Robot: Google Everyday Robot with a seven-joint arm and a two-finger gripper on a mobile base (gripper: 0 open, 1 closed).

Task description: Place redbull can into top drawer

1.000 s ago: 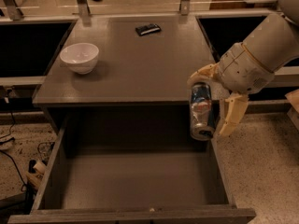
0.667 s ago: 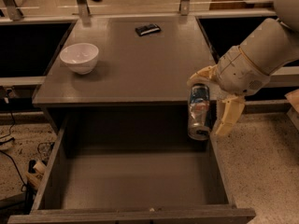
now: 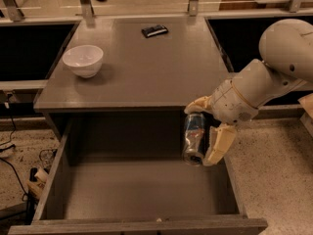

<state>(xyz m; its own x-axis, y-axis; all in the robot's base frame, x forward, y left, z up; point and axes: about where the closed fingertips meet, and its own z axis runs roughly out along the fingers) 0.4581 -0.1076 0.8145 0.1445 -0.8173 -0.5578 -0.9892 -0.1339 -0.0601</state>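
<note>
My gripper is shut on the redbull can, a slim blue-and-silver can held roughly upright and slightly tilted. It hangs over the right side of the open top drawer, just in front of the cabinet edge and above the drawer floor. One cream finger shows on the can's right side; the other curls over its top. The drawer is pulled fully out and nothing shows inside it.
A white bowl sits on the left of the grey cabinet top. A small flat black packet lies near its back edge. Cables lie on the floor to the left. Metal rail posts stand behind.
The gripper with the can has moved slightly left and down, further over the drawer's right side. The bowl and packet have not moved.
</note>
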